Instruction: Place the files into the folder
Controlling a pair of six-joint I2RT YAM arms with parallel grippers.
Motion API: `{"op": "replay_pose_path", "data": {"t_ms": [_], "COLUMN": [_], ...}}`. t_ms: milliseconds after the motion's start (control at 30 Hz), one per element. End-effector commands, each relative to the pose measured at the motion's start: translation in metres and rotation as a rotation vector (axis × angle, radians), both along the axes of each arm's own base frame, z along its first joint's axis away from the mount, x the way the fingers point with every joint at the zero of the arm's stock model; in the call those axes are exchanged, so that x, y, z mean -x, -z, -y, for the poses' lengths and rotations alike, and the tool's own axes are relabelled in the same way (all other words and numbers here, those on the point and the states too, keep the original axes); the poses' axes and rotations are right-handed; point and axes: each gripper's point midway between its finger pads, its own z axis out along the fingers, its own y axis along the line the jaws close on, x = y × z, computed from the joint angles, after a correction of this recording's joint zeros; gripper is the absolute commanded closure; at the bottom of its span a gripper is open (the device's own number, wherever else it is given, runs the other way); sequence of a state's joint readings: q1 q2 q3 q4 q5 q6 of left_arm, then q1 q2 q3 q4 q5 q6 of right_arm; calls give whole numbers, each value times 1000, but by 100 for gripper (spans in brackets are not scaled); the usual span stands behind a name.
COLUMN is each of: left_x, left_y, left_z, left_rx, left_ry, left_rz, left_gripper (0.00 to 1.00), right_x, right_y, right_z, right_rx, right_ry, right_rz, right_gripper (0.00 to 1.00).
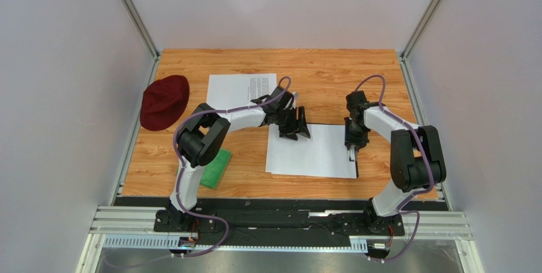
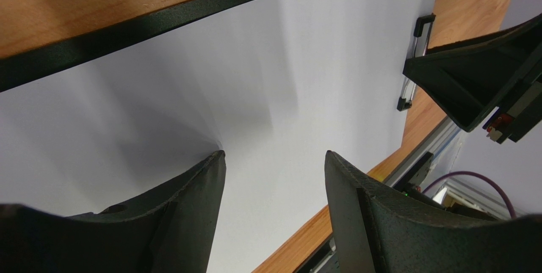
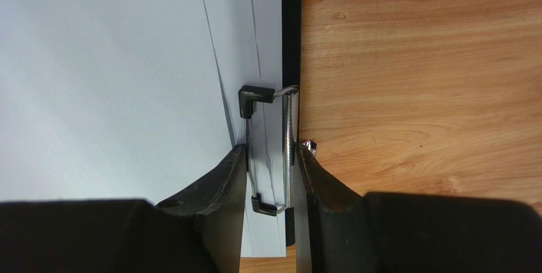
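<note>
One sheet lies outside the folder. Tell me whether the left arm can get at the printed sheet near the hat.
Probably yes: the printed sheet lies with nothing on it just beyond the left gripper, jaws open; the hat sits beside it, apart.

Your white-and-black left arm (image 1: 200, 139) rises from its base at 7 o'clock, folds at the elbow, and sends its forearm out toward 2 o'clock. Its black two-finger left gripper (image 1: 297, 124) tips down toward 5 o'clock near the table's centre. In your left wrist view this gripper (image 2: 273, 159) has its jaws spread wide.

Your matching right arm (image 1: 413, 159) climbs from 5 o'clock, bends at the elbow, and reaches back toward 10 o'clock. The black right gripper (image 1: 352, 149) hangs from the wrist pointing at 6 o'clock. In the right wrist view it (image 3: 272, 149) shows only a narrow gap between its fingers (image 3: 210, 209). Whether they are clamping is unclear.
</note>
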State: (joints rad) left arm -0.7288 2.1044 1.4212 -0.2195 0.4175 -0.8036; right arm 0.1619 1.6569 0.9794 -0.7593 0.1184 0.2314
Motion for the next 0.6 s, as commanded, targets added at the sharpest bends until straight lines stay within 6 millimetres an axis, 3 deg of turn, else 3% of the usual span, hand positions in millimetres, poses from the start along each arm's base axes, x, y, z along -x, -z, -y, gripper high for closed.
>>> {"op": "replay_pose_path", "data": {"t_ms": [0,167,333,567], "left_x": [0,-1,-4,-3], "left_y": [30,34,37,38], "left_z": [-26,-36,-46,-45], "left_rx": [-103,-121,-151,-153], "left_ry": [-29,-36,-39,-36], "left_rz": [-22,-29,-21,-30], "left_gripper": [31,31,31,31], "right_x": [-18,-28,-22,-20], "right_y": [-1,-21,-25,-30], "right_z": [-55,-85,-90,-93], "right_rx": [-274,-490,-578,-663], "right_ry": [-68,-95,-100,-93], "right_rz": [129,228,263,322], "right_gripper": [100,100,100,100]}}
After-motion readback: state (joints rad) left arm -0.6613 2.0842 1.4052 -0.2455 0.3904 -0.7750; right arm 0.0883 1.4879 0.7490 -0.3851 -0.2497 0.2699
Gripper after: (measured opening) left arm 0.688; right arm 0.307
